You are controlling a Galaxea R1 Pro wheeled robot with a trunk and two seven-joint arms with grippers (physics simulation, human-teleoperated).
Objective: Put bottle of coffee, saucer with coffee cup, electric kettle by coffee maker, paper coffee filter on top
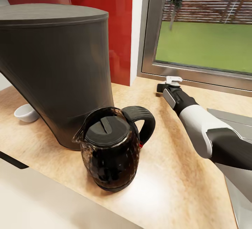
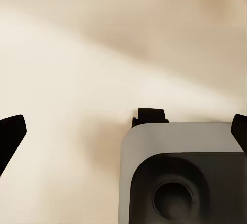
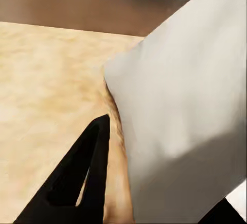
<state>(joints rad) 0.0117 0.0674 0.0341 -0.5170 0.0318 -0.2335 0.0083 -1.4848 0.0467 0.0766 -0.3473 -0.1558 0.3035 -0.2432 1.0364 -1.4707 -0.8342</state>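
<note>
Currently, step in hand: the paper filter, judged from what the right arm carries.

Coffee maker (image 1: 56,71): tall dark grey body, standing on the tabletop (image 1: 168,173) toward its back-left part, close to the camera.

Electric kettle (image 1: 112,148): smoky glass, black lid and handle, upright just beside the coffee maker, nearer the front edge. That placement looks done.

Coffee cup (image 1: 26,112): small, white, on the tabletop behind the coffee maker's left side. Whether a saucer lies under it cannot be told.

Right fingers (image 1: 170,84): reached out over the back edge of the tabletop by the window sill, a small white piece at the tip. In the right wrist view a pale folded sheet, likely the paper filter (image 3: 180,106), sits against a black finger (image 3: 85,172); they appear clamped on it.

Left fingers (image 2: 13,136): black tips wide apart, nothing between them, over a pale surface.

Next move, as judged: carry the filter back across the tabletop, lift it above the coffee maker's flat top, and avoid knocking the kettle.

Surroundings: light wood-grain tabletop, red wall panel (image 1: 119,19) behind, window (image 1: 206,26) onto a lawn and fence.
</note>
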